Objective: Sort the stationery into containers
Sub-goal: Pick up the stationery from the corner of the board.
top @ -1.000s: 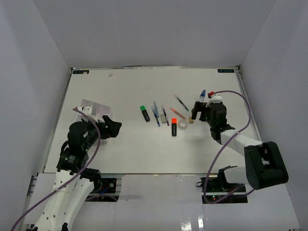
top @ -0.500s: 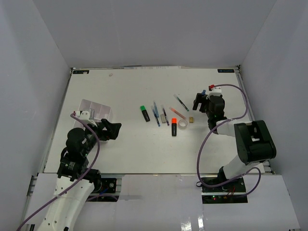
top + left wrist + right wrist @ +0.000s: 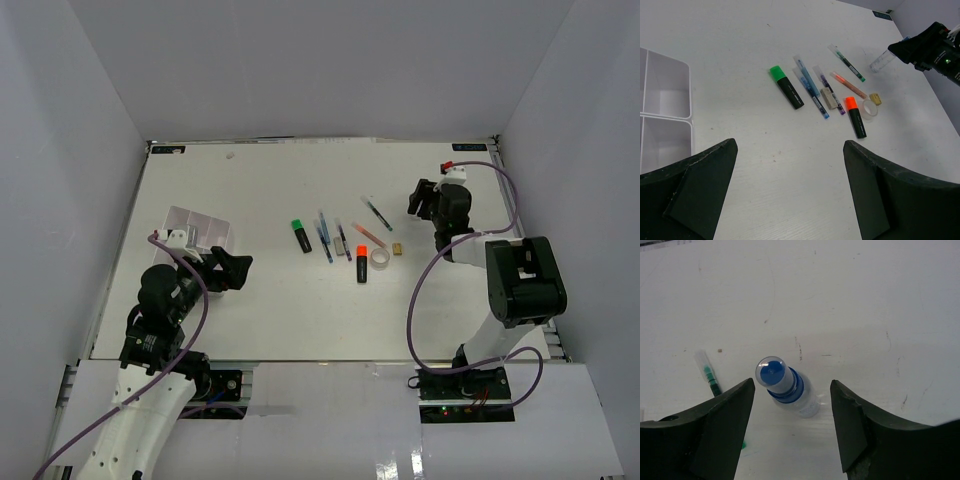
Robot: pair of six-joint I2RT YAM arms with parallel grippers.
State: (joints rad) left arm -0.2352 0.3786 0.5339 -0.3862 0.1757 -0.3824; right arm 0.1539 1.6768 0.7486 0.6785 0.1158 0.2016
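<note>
The blue-capped clear bottle stands upright between the spread fingers of my right gripper, which is open and not touching it. In the top view that gripper covers the bottle at the table's right. The bottle also shows in the left wrist view. The green highlighter, orange highlighter, tape roll, tan block, grey block and several thin pens lie mid-table. My left gripper is open and empty, right of the white organizer tray.
A green pen lies just left of the bottle. The tray's empty compartments sit at the left edge of the left wrist view. The table's right edge and the enclosure's side wall are close behind the right arm.
My right gripper has moved forward, from beside the tan block to over the bottle. My left arm held still.
</note>
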